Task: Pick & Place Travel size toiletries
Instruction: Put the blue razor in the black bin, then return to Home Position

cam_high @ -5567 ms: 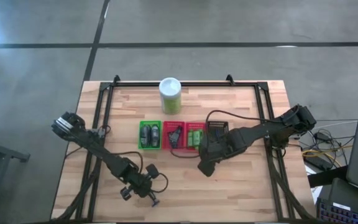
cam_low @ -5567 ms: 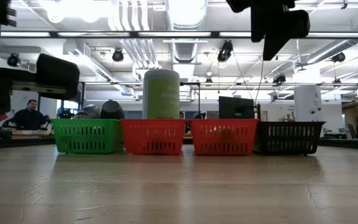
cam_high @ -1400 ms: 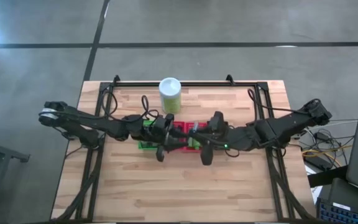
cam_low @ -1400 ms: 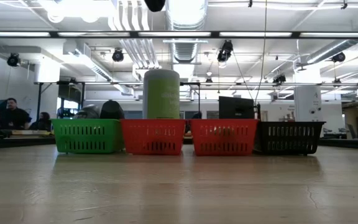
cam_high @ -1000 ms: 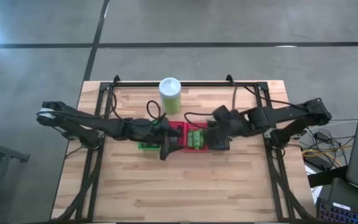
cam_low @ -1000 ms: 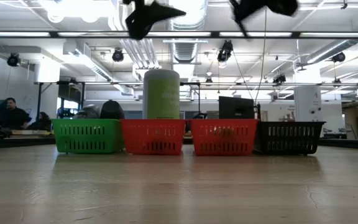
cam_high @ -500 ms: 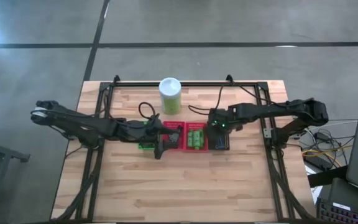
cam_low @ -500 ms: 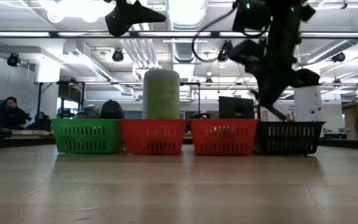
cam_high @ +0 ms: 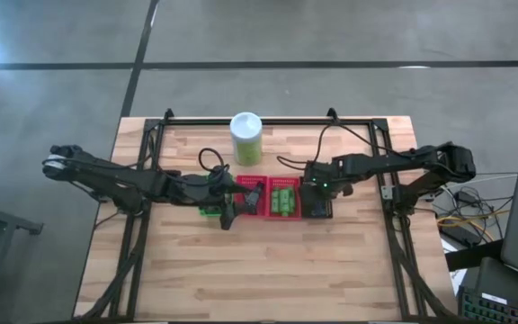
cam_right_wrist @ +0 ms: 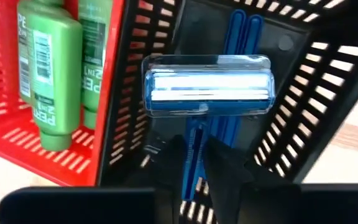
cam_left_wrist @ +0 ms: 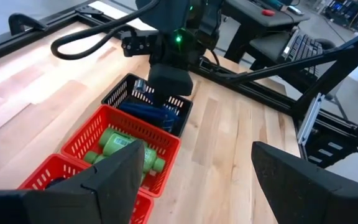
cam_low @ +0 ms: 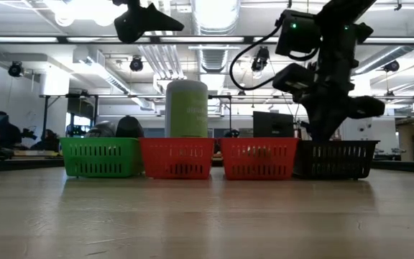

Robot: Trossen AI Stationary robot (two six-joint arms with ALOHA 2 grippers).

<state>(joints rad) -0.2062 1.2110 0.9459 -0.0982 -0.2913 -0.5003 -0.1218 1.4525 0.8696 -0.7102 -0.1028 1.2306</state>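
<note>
My right gripper [cam_right_wrist: 194, 163] points down into the black basket [cam_high: 318, 203] at the right end of the basket row, shut on a dark-blue razor [cam_right_wrist: 207, 87] whose capped head points up inside the basket. Other blue razor sticks [cam_right_wrist: 240, 34] lie on the basket floor. Green bottles [cam_right_wrist: 48, 74] lie in the red basket [cam_high: 282, 200] beside it. My left gripper [cam_left_wrist: 213, 180] hovers open, high above the red and green baskets [cam_high: 227, 214], touching nothing. My right gripper pinches the razor's thin blue handle [cam_right_wrist: 192, 144] between its two fingers. The fingers come from above, pointing steeply down, along the handle. The razor is head up, its handle pointing down, inside the black basket; whether the handle rests on the floor I cannot tell.
Four mesh baskets stand side by side in mid-table: green [cam_low: 99, 157], red [cam_low: 177, 157], red [cam_low: 259, 157], black [cam_low: 335, 160]. A tall white-and-green canister [cam_high: 246, 137] stands just behind them. Bare wood lies toward the near edge. People sit in the room beyond.
My right gripper has come down from high above the table into the black basket and tipped from slanting to pointing steeply down, closing on the blue razor. My left gripper has risen high, moved toward the baskets and opened.
</note>
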